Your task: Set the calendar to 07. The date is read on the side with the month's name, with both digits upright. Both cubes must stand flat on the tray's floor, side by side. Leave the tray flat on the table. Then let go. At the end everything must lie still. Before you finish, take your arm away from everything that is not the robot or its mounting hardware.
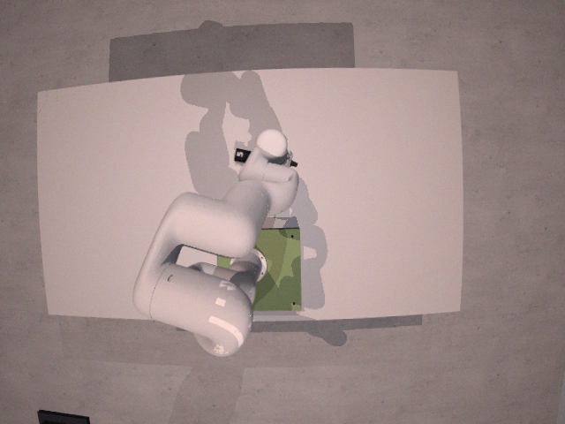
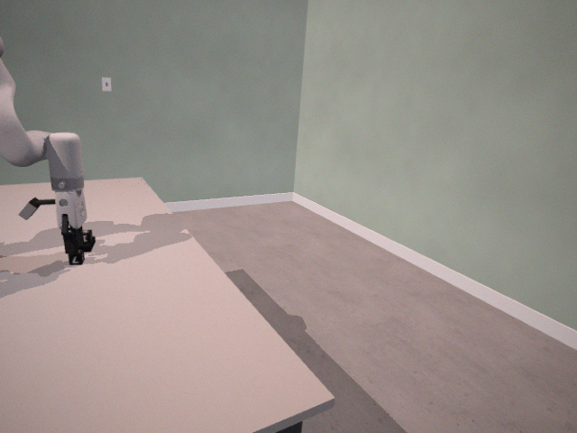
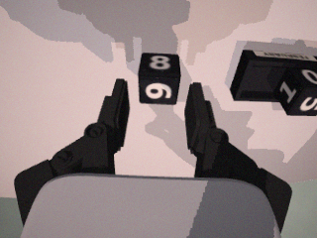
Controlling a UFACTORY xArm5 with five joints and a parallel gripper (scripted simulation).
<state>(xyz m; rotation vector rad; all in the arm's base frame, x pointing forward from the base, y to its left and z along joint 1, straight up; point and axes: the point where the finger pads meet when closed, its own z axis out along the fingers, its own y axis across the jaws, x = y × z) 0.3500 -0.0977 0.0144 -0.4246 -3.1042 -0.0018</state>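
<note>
Evidently, gripper (image 2: 79, 258) (image 3: 158, 95) spread, empty; centre both fingers about upper-middle cube (image 3: 158, 79) before closing squarely.

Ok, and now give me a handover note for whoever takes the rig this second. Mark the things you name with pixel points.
Claw (image 2: 77, 255) (image 3: 158, 95): open, nothing gripped; its fingers flank the approach to the loose cube.
Loose cube (image 3: 158, 79): outside the tray, 8 and a 6 or 9 showing.
Tray (image 1: 247, 156) (image 3: 240, 74): FEBRUARY on its side, one end unfilled.
Other cube (image 1: 239, 155) (image 3: 297, 89): at the tray's other end, askew, 5 facing up; can't tell if it sits flat.
Done: 07 isn't set.
Left: orient both cubes, seat them side by side, check the reading, let go.
</note>
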